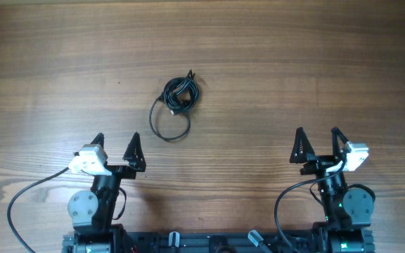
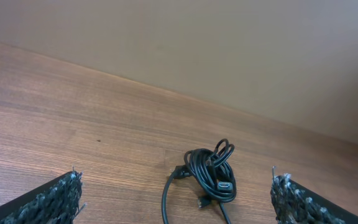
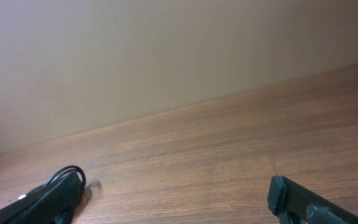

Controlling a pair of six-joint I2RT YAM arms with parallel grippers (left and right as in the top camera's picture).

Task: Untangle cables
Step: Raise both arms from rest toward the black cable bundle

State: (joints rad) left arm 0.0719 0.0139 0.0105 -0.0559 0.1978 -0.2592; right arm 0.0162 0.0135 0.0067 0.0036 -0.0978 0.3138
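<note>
The cables point(image 1: 179, 98) are thin black cords knotted in a small bundle on the wooden table, with one loose loop point(image 1: 169, 125) trailing toward the robot. In the left wrist view the bundle point(image 2: 211, 173) lies ahead between the fingers, with small plug ends showing. My left gripper point(image 1: 116, 145) is open and empty, well short of the bundle. My right gripper point(image 1: 318, 142) is open and empty at the right. In the right wrist view only a bit of cable loop point(image 3: 73, 171) peeks out behind the left finger.
The wooden table point(image 1: 294, 63) stretches all round the bundle. A plain beige wall point(image 2: 229, 50) rises behind the table's far edge. Thicker black wires point(image 1: 27, 200) run from the arm bases at the front.
</note>
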